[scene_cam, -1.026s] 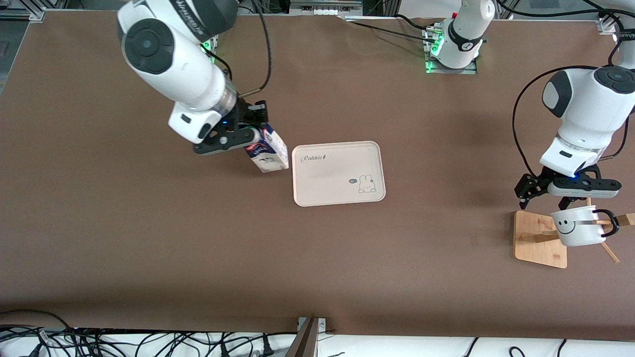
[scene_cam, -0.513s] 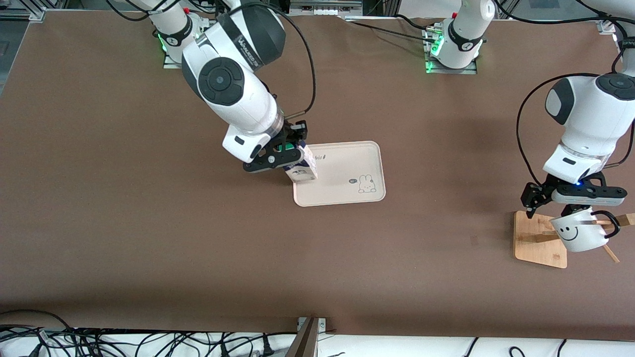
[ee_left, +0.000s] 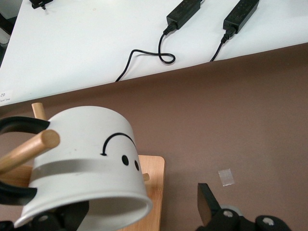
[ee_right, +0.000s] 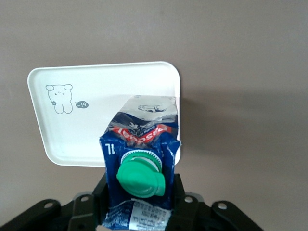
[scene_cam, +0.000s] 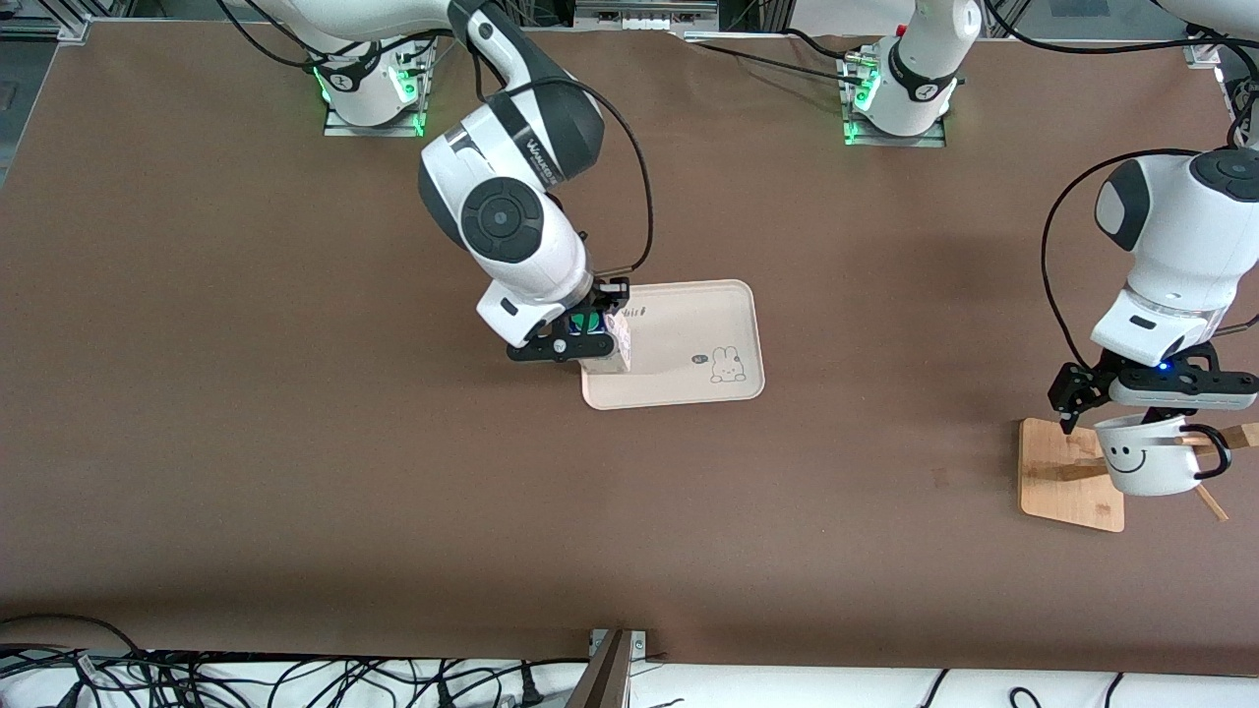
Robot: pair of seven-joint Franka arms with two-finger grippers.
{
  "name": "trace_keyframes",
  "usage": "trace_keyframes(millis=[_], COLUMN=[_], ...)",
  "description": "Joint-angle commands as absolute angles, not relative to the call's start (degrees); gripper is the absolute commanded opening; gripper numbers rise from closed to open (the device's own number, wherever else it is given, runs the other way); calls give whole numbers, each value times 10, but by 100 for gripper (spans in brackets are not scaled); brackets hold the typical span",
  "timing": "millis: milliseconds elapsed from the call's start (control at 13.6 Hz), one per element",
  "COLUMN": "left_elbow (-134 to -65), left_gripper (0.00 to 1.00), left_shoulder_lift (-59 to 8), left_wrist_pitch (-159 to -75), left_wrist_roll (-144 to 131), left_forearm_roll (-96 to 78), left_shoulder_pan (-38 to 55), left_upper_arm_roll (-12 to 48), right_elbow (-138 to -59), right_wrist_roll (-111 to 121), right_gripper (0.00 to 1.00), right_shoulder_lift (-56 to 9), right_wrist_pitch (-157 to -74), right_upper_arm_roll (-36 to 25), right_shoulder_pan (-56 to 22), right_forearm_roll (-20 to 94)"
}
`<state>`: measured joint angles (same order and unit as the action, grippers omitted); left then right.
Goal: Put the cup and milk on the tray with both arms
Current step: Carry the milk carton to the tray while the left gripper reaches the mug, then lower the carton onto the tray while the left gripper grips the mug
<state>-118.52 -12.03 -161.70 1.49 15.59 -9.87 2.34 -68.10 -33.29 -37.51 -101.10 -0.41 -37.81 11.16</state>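
My right gripper [scene_cam: 582, 341] is shut on the milk [scene_cam: 612, 344], a blue and white carton with a green cap, and holds it upright over the end of the pink-cream tray [scene_cam: 689, 344] toward the right arm. In the right wrist view the milk [ee_right: 139, 139] sits between the gripper's [ee_right: 139, 202] jaws, above the tray's [ee_right: 96, 110] corner. The white smiley cup [scene_cam: 1141, 459] hangs by its handle on a peg of the wooden stand [scene_cam: 1067, 482]. My left gripper [scene_cam: 1170, 411] is open just above the cup [ee_left: 86, 154], its fingers [ee_left: 207, 207] astride the rim.
The stand's base [ee_left: 155, 192] and a peg [ee_left: 29, 149] show in the left wrist view. Cables and power adapters [ee_left: 183, 12] lie on a white surface past the table's edge. More cables [scene_cam: 295, 678] run along the table's edge nearest the front camera.
My right arm carried the milk from beside the tray to over the tray's end. My left gripper shifted slightly over the cup, which still hangs on the stand.
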Motion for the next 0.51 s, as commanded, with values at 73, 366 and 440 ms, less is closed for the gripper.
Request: trace_keyframes(millis=[73,366,440], left_elbow=[-1189,-1222,-1222], left_gripper=[100,100,100], left_shoulder_lift=[-104,-78,-78], left_wrist_pitch=[-1618,-1618,-1618], left_wrist_roll=[18,18,18], left_forearm_roll=[175,175,175], left_shoulder_pan=[-104,-105,-106], left_upper_arm_roll=[26,26,25], right_elbow=[-662,-663,-663], right_wrist_roll=[-343,-343,-344], right_gripper=[54,54,54], right_shoulder_lift=[-387,-395,-402], right_wrist_pitch=[-1019,-1041,-1045], right_upper_arm_roll=[-22,-22,-22], right_shoulder_pan=[-397,-408,-411], right_forearm_roll=[126,127,126])
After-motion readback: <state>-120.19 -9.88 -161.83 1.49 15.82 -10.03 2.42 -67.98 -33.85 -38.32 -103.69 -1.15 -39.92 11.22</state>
